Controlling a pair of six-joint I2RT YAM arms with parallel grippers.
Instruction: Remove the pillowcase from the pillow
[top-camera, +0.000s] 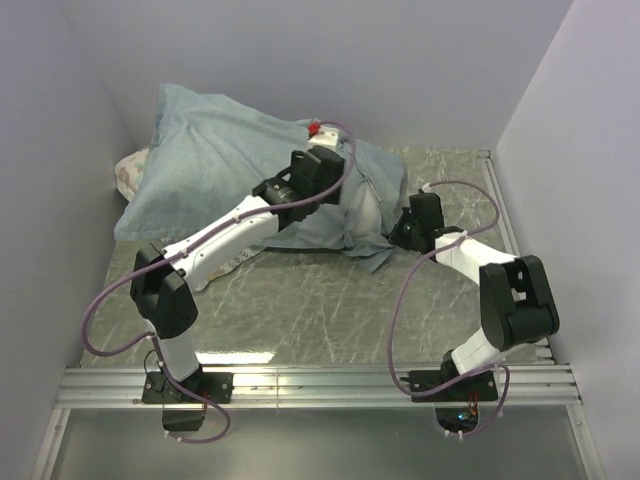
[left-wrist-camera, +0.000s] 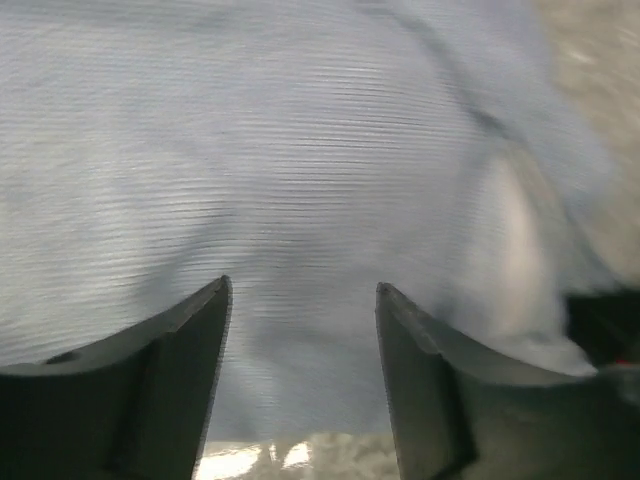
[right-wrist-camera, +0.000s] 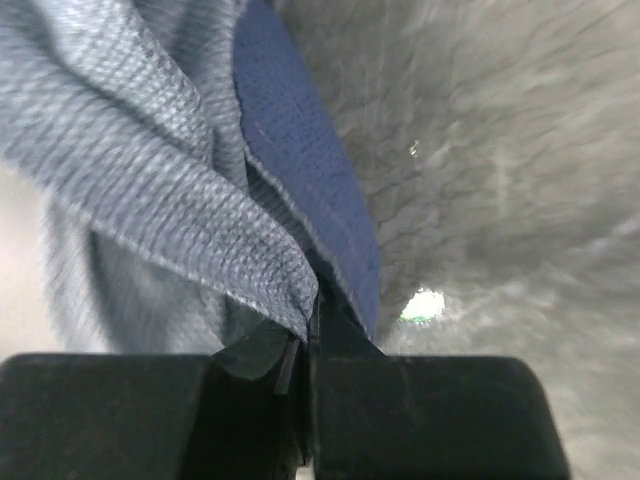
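The pillowcase (top-camera: 215, 150) lies at the back left with its pale blue-grey inner side out, bulging over the pillow. A strip of the white pillow (top-camera: 368, 207) shows at the cover's right end and appears as a pale patch (left-wrist-camera: 512, 235) in the left wrist view. My left gripper (top-camera: 335, 165) hovers over the cover's right part, open, with only fabric (left-wrist-camera: 300, 180) beyond its fingers (left-wrist-camera: 195, 340). My right gripper (top-camera: 403, 228) is shut on the pillowcase's lower right edge (right-wrist-camera: 200, 200), the navy outer side (right-wrist-camera: 300, 150) showing just above the pinch (right-wrist-camera: 312, 300).
A white pillow printed with flowers (top-camera: 130, 172) peeks out at the far left under the blue cover. Grey walls close in the marbled table (top-camera: 320, 300) at the back and both sides. A metal rail (top-camera: 320, 380) runs along the near edge.
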